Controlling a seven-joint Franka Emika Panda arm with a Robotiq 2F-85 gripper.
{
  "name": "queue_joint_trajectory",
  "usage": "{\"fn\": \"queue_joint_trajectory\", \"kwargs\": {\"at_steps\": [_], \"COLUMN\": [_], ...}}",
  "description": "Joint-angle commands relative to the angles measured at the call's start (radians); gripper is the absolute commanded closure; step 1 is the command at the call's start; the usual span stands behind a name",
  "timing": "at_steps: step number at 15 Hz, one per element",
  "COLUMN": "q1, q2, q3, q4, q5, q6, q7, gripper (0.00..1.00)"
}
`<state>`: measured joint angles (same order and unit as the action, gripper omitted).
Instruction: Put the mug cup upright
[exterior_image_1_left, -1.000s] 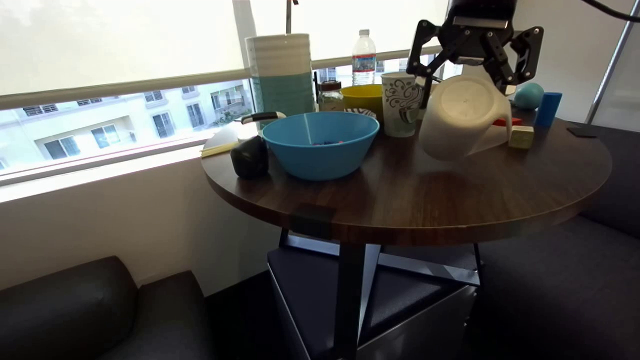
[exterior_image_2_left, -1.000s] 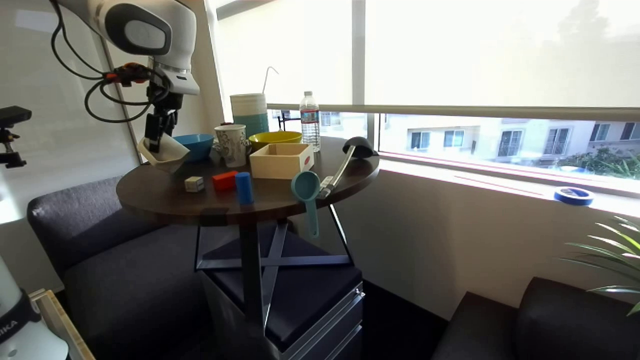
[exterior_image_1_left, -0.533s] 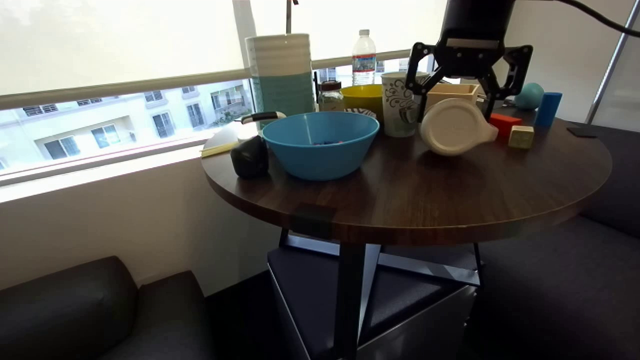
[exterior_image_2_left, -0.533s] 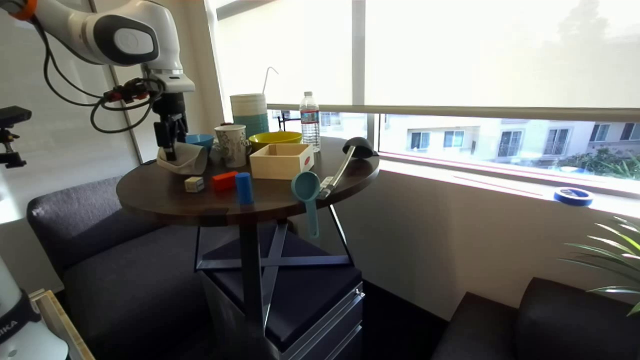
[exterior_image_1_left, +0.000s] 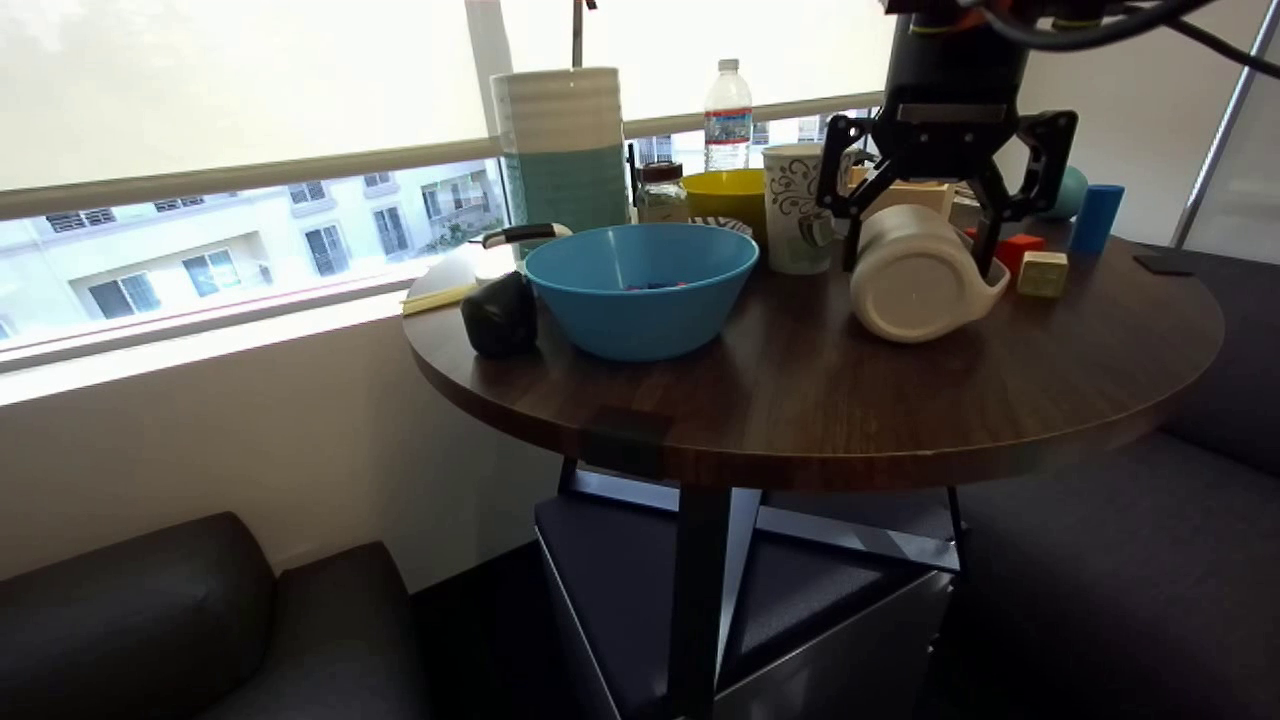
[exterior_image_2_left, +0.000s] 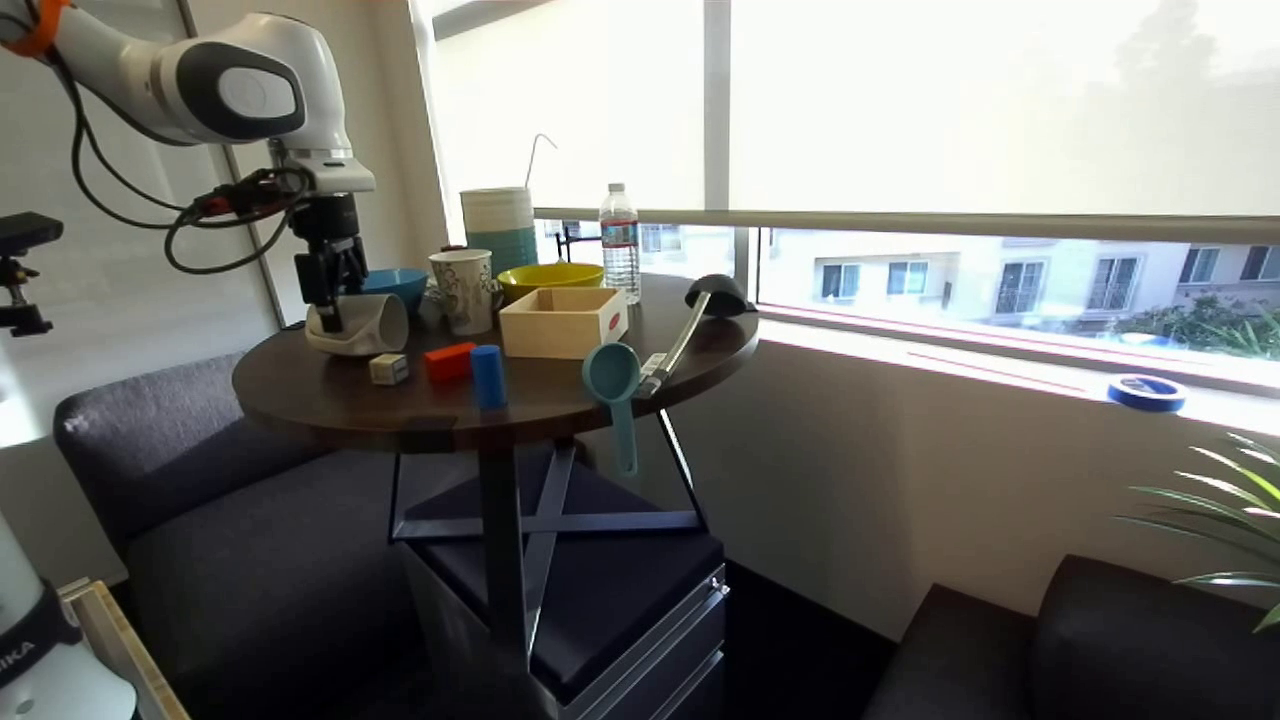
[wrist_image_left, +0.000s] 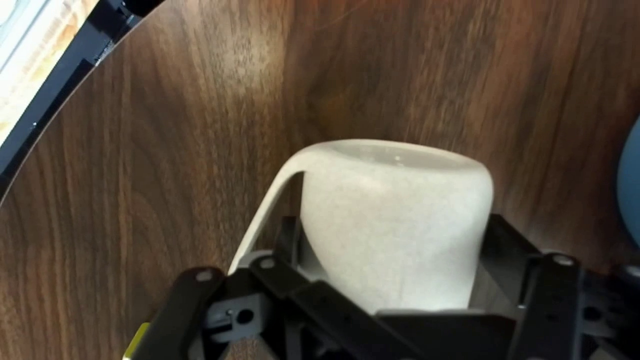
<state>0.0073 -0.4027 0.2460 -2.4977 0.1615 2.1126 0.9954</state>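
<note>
Being pinched across its body by the claw (wrist_image_left: 392, 230), one finger (wrist_image_left: 287, 240) inside the handle (wrist_image_left: 268, 207), the mug cup (exterior_image_1_left: 915, 295) is tipped sideways on or just above the bench (exterior_image_1_left: 800, 400), three o'clock from the blue bowl (exterior_image_1_left: 640, 318) in an exterior view, presumably to be turned upright.

On your worktop (exterior_image_1_left: 800, 410), in an exterior view, the bowl (exterior_image_1_left: 640, 310) stands left of the mug cup (exterior_image_1_left: 915, 300) within your tool (exterior_image_1_left: 920, 268), the cube (exterior_image_1_left: 1043, 275) right.
</note>
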Motion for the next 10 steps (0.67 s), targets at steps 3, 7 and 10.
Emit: {"fn": "queue_joint_trajectory", "kwargs": {"at_steps": [3,7,10], "q1": [0.027,0.021,0.008], "q2": [-0.041,-0.113,-0.184], "q3": [-0.009,-0.027,-0.056], "q4": [-0.016,-0.021,-0.032], "q5": [-0.01,-0.004,0.004], "q6": [0.001,-0.017,-0.032], "q7": [0.026,0.017,0.009], "gripper": [0.0,0.0,0.0]}}
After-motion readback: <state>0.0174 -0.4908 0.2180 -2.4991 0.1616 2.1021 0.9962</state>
